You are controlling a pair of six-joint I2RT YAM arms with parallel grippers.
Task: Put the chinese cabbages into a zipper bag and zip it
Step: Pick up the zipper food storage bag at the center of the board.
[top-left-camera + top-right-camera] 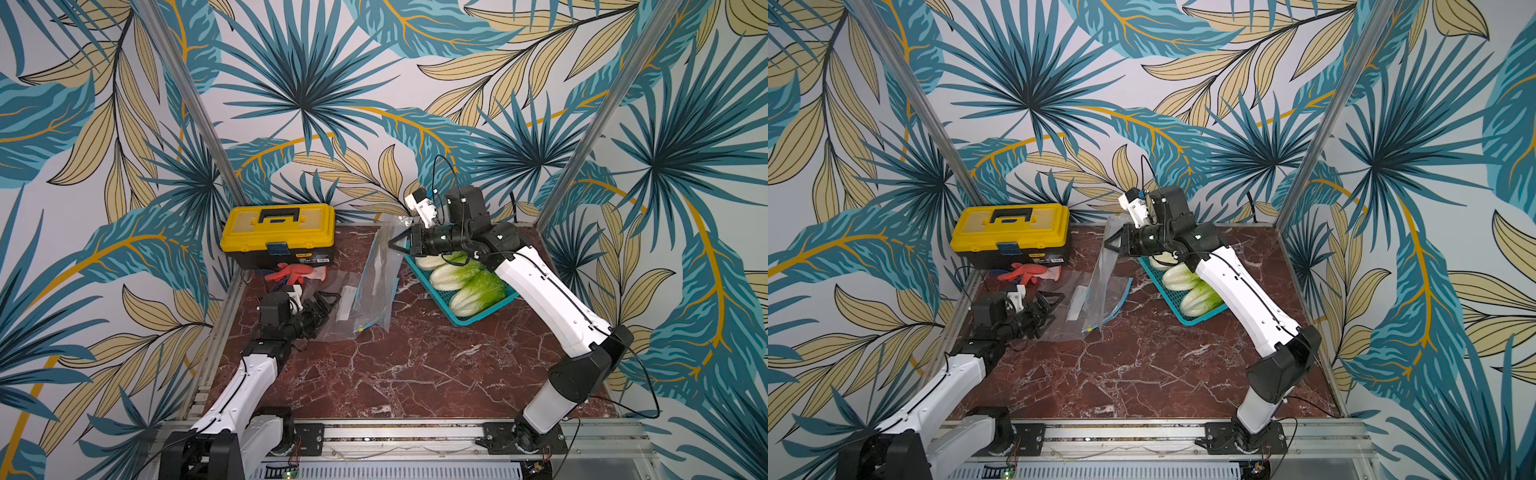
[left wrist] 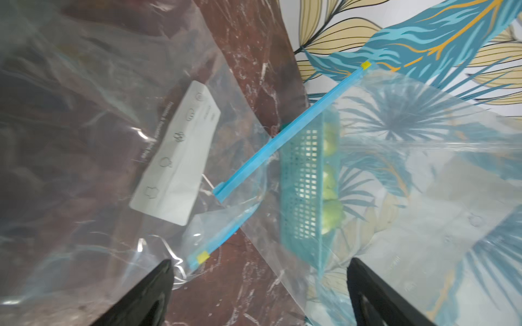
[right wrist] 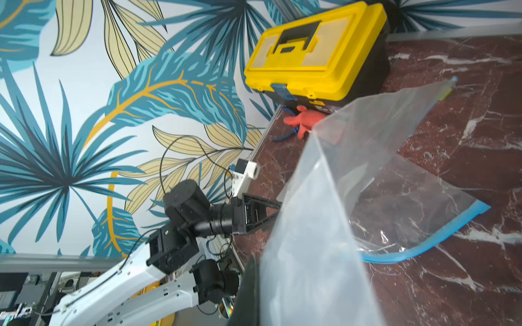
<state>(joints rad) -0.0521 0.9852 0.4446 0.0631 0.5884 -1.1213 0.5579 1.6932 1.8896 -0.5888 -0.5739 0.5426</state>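
Plainly pressed together, the right claw point(image 1: 395, 243) pinches a raised edge of the zipper bag point(image 1: 376, 286); the left claw point(image 1: 328, 305) stands spread beside it. Three chinese cabbages point(image 1: 455, 275) lie side by side in a teal basket point(image 1: 465, 322), white bases toward the bag, on the red marble tabletop point(image 1: 415, 365) between palm-leaf walls point(image 1: 311, 83).

White panel point(image 2: 175, 158) on the zipper bag point(image 2: 84, 118): a column of five outline icons. The line of small print beside the panel is too blurred to read. The sticker point(image 1: 311, 260) on the yellow toolbox point(image 1: 277, 226) is illegible.
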